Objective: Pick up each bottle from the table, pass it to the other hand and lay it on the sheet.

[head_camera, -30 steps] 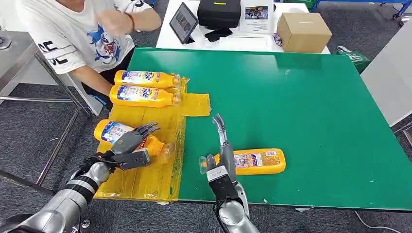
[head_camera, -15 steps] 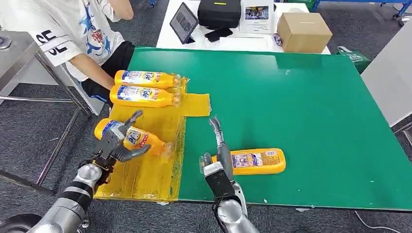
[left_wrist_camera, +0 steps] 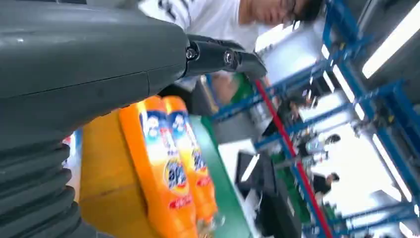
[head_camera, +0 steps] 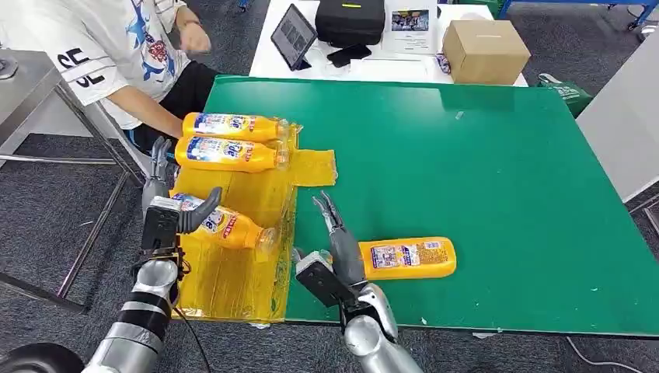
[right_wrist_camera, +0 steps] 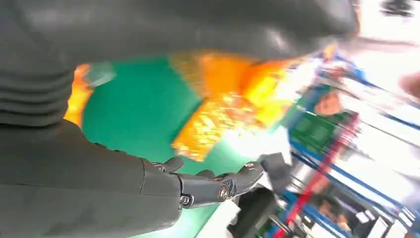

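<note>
Two orange bottles (head_camera: 233, 124) (head_camera: 229, 153) lie side by side at the far end of the yellow sheet (head_camera: 233, 287); the left wrist view shows them too (left_wrist_camera: 163, 168). A third bottle (head_camera: 225, 225) lies slanted on the sheet. My left hand (head_camera: 165, 208) stands open at that bottle's base end, fingers upright and thumb reaching over the label. A fourth bottle (head_camera: 406, 258) lies on the green table (head_camera: 482, 171). My right hand (head_camera: 330, 252) is open beside its cap end, holding nothing. The right wrist view is blurred, with the sheet (right_wrist_camera: 218, 114) and fingers (right_wrist_camera: 218, 188) in it.
A person in a white shirt (head_camera: 101, 47) sits at the table's far left corner, an arm close to the sheet. Behind the green table, a white table carries a tablet (head_camera: 294, 35), a black case (head_camera: 351, 19) and a cardboard box (head_camera: 486, 50). A metal table (head_camera: 31, 101) stands at left.
My left hand moved up from the third bottle, drew back to the left and raised its fingers. My right hand shifted slightly left. The person's raised arm moved.
</note>
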Controlling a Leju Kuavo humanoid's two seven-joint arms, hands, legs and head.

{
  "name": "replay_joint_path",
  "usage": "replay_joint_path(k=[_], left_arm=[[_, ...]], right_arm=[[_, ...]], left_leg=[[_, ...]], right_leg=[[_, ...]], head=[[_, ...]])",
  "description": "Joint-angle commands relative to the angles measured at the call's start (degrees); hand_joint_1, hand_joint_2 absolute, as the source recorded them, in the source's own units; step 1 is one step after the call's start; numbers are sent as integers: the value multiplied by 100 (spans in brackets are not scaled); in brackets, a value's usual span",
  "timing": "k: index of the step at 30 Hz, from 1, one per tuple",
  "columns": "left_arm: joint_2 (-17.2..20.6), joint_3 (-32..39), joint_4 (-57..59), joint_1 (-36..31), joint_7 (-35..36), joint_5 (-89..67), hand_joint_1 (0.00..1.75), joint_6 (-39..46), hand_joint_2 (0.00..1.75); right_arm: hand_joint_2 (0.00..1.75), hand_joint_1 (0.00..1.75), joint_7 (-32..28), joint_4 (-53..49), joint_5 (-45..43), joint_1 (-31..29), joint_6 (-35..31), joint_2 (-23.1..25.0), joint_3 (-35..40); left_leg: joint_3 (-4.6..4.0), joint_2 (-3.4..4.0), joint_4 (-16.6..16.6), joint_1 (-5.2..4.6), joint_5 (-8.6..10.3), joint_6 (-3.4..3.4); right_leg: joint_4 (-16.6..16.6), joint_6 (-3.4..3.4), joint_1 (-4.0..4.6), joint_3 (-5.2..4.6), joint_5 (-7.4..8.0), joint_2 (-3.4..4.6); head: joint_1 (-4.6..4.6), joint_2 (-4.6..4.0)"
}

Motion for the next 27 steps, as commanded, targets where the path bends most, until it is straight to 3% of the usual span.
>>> replay_joint_path(k=[1, 4, 8, 11, 17, 18, 27], left_arm=[[-255, 305, -287, 369, -33, -131, 0, 125, 175], [-305, 383, -225, 489, 50, -102, 0, -73, 175], [-367, 417, -27, 595, 100, -46, 0, -302, 175], [-376, 426, 40, 581, 99, -50, 0, -361, 175], [-429, 473, 580, 334, 12, 29, 0, -481, 175], [-443, 448, 712, 278, 6, 81, 0, -559, 175], [-488, 367, 991, 230, -55, 216, 0, -590, 175]], right_arm=[[175, 0, 542, -816, 422, -150, 618, -1113, 47], [175, 0, 1008, -1004, 697, -193, 1117, -1585, 215], [175, 0, 1136, -1176, 779, -236, 1525, -2112, 205], [175, 0, 1206, -1224, 818, -245, 1635, -2195, 247], [175, 0, 1123, -576, -11, -640, 2661, -2623, 579], [175, 0, 1142, -322, -84, -803, 2687, -2656, 641], [175, 0, 1244, 117, -256, -1135, 2739, -2764, 765]], left_leg=[[19, -3, 0, 1, -8, 0], [19, -2, 2, 0, -11, -3], [38, -6, 0, 1, -15, -3], [15, -5, 2, -5, -8, 0], [10, -5, -2, -5, -3, -1], [38, -2, 1, 5, -15, -6], [12, 0, -1, -4, -5, 0]], right_leg=[[-9, -4, 3, 26, -6, -8], [-7, -7, 2, 25, -7, -7], [-14, -10, 4, 47, -11, -13], [-7, -4, -4, 21, -5, -8], [-9, -3, -4, 14, -1, -7], [-14, -14, 8, 47, -9, -10], [-9, -2, -2, 16, 0, -2]], head=[[2, 0], [2, 0], [-2, 0], [0, 0], [0, 0], [-2, 0], [0, 0]])
